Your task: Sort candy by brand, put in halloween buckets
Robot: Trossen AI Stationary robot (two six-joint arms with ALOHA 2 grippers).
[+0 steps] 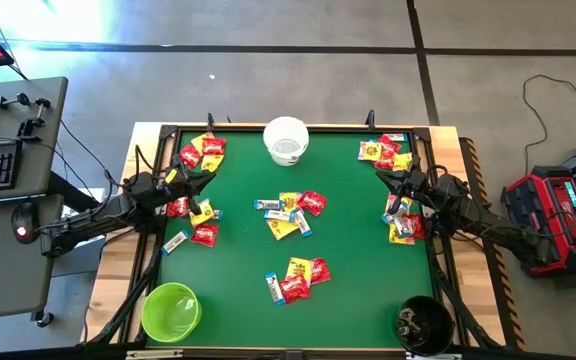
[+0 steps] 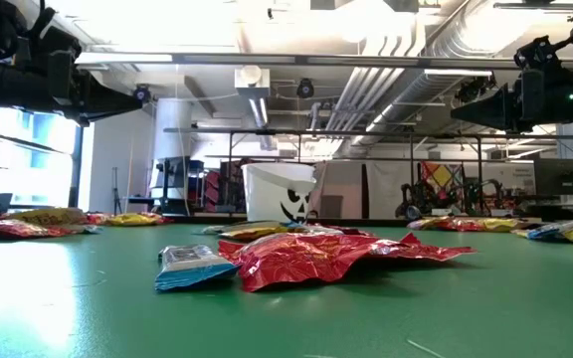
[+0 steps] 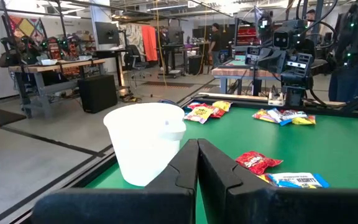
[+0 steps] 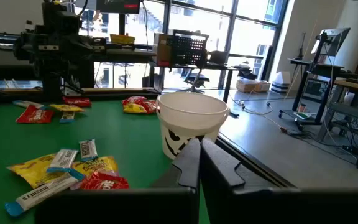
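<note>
Green tabletop [image 1: 368, 300] carries candy [image 1: 290, 215] in several loose clusters: one at mid-table, one nearer the front edge, and piles along the left and right edges plus both back corners. Pieces lie flat with no common heading; in the centre group the narrow white-and-blue bars [image 1: 268, 205] point various ways, some with long axis roughly parallel to the back edge, others skewed. In the low view a red packet [image 2: 336, 257] lies crumpled with its long axis across the frame, a blue-and-white bar [image 2: 192, 267] just beside it. White bucket [image 1: 286, 140] stands upright at the middle of the back edge, its printed face showing in the right wrist view. Lime green bucket [image 1: 171, 311] sits upright at the front left corner, black bucket [image 1: 425, 325] at the front right corner. Left gripper [image 1: 190, 182] hovers over the left-edge pile, jaws fully closed, fingers [image 3: 185, 168] pressed together, gripping nothing. Right gripper [image 1: 400, 186] is above the right-edge pile, jaws likewise closed, empty.
</note>
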